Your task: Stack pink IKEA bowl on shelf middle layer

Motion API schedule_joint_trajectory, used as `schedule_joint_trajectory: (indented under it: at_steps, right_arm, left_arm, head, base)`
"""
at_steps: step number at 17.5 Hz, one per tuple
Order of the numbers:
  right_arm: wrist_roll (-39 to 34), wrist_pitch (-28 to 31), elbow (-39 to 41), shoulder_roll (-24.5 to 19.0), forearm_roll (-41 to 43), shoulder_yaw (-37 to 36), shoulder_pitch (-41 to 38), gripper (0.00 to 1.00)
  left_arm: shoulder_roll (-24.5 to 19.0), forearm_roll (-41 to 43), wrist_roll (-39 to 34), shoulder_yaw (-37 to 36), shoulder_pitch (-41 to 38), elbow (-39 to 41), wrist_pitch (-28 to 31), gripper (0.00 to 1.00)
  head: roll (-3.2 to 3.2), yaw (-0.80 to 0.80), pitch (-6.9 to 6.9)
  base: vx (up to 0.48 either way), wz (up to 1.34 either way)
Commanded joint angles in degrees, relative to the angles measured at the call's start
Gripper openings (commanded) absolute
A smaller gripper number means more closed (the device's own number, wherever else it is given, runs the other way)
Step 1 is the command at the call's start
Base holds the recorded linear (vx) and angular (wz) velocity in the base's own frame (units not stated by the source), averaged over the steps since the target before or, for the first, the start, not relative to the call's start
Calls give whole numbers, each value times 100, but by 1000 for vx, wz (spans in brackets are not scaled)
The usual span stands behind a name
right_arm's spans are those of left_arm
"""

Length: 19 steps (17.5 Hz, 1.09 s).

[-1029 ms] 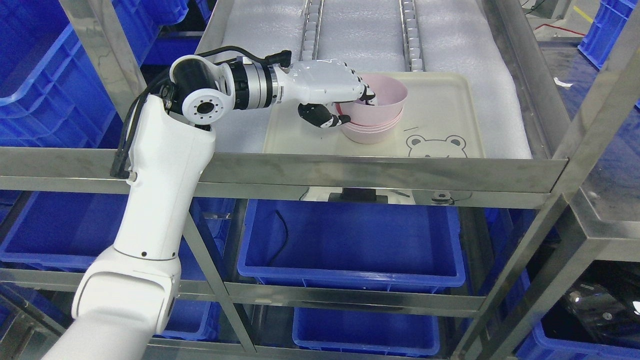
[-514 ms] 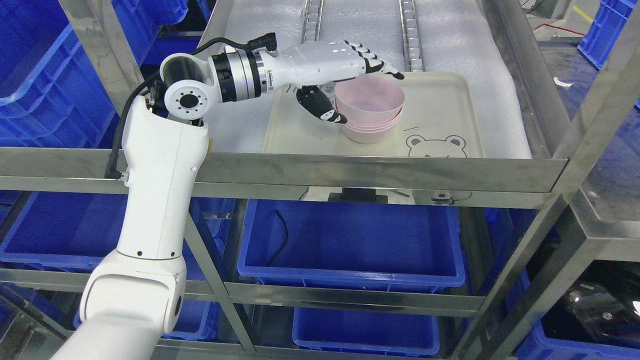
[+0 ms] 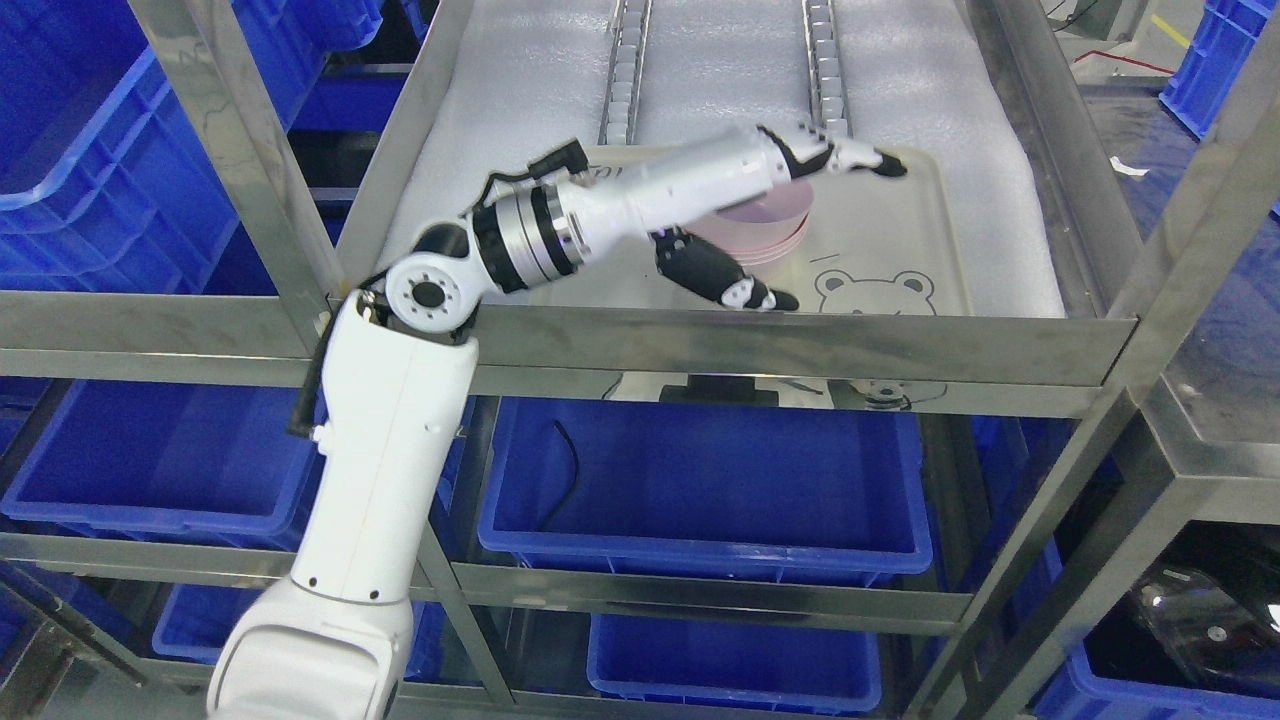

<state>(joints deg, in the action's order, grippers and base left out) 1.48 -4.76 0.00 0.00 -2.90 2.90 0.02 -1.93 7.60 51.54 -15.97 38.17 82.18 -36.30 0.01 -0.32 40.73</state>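
Left hand (image 3: pixel 790 215): fingers spread wide, holding nothing, raised over the bowls. Pink bowls (image 3: pixel 775 225): nested stack, on the cream tray (image 3: pixel 930 230), partly hidden by the hand. Bear print (image 3: pixel 872 292): at 4 o'clock from the stack. Tray rests on shelf (image 3: pixel 700 345).

The left robot hand (image 3: pixel 790 215) has released the pink bowls (image 3: pixel 775 225) and lifted, fingers spread.

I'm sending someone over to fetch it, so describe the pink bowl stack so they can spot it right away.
Start at the steel rack with blue bins underneath. On its foam-lined shelf lies a cream tray with a bear face drawn at its near edge. The bowls sit on it, just behind the bear and partly hidden by the robot's open left hand; they are the only pink thing there.
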Motion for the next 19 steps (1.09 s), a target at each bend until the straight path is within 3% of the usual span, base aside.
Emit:
schedule_joint_trajectory:
  at_steps: [1,4,7,10,13,14,17,19]
  right_arm:
    - [1,1,100,100,0,0,-125,100]
    - [1,1,100,100,0,0,-125,100]
    - [1,1,100,100,0,0,-125,100]
    - [1,1,100,100,0,0,-125,100]
    - [1,1,100,100,0,0,-125,100]
    - [1,1,100,100,0,0,-125,100]
    - [1,1,100,100,0,0,-125,100]
    - [1,1,100,100,0,0,-125,100]
  left_arm:
    - [93,205,-39,-1435,-1467,554,-473,89]
    - [93,294,-65,-1331,-2811,466,-588,89]
    - [93,294,-188,-586,-3859,72,-641,90]
    - [93,242,-1616,373,-4151,-491,-624,94]
    - [93,110,-3576,1059,-4169,-589,-501,97]
    - [93,14,-3920,1252,-4169,-589,-300,98]
    - [93,-828,-4205,1622,-4160,-598,1270,99]
    - [93,-892,-4223,1728,-4099,-581,1494,100]
  head:
    - [0,0,0]
    - [0,0,0]
    - [0,0,0]
    - [0,0,0]
    - [0,0,0]
    - [0,0,0]
    - [0,0,0]
    - [0,0,0]
  base:
    - [-29,-36]
    - [-71,-68]
    - [-146,-43]
    - [-159,-44]
    - [-149,1]
    - [-122,56]
    - [-73,103]
    - [-25,66]
